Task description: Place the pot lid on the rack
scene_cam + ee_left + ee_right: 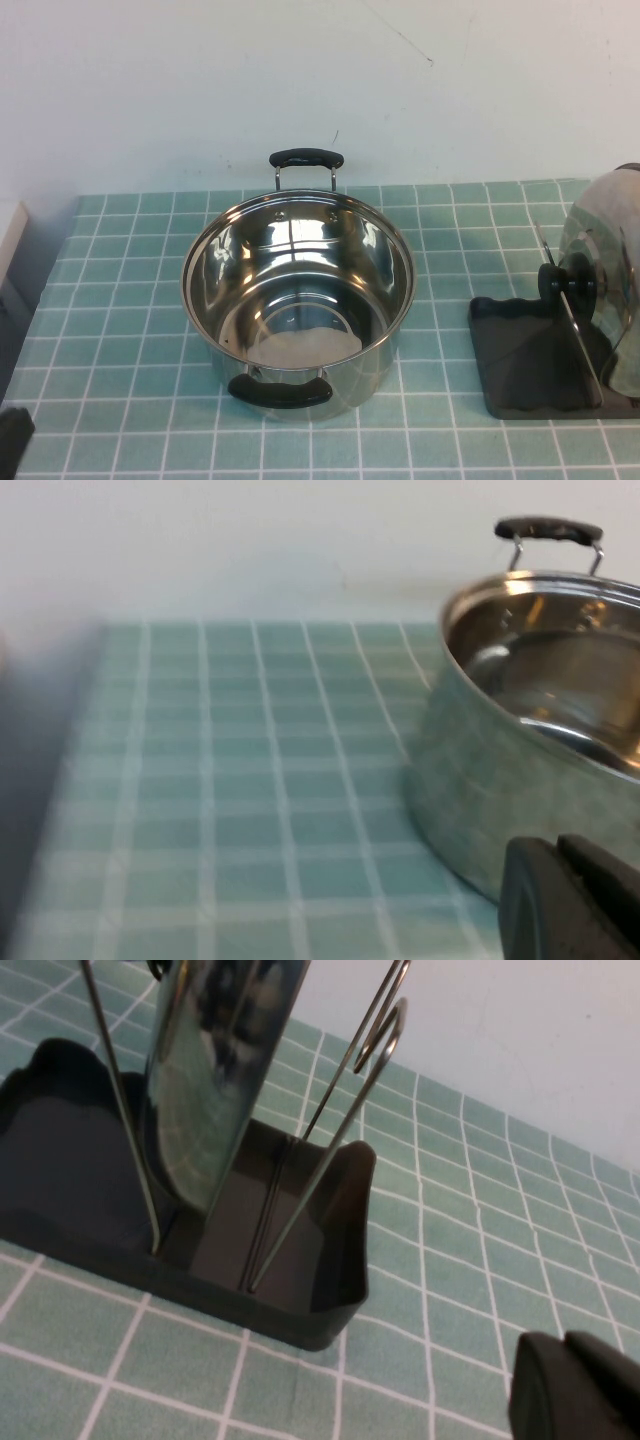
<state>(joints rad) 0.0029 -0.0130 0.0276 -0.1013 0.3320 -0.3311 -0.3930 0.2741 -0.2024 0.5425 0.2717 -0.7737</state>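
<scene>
1. Lid: the pot lid (600, 290), shiny steel with a black knob (567, 282), is stood on edge in the rack (525, 365) at the right side of the tiled table (120, 330). Its knob faces left, toward the pot. In the right wrist view the lid (215, 1070) is seen held upright between thin wire prongs (330, 1140) rising from the dark tray (310, 1290).
2. Rack: a dark grey plastic tray is set flat on the green tiles, well apart from the pot and cut off by the right edge of the high view.
3. Pot: a deep steel pot (298, 305) with two black handles is placed near the table's middle, uncovered and with nothing inside. It is also shown in the left wrist view (530, 730).
4. Left gripper (572, 900): its dark tip is seen low over the tiles, well to the left of the pot. Whether the fingers are parted cannot be told; nothing is visibly held.
5. Right gripper (580, 1390): its dark tip is seen above the tiles near the rack, apart from it. The finger state cannot be told.
</scene>
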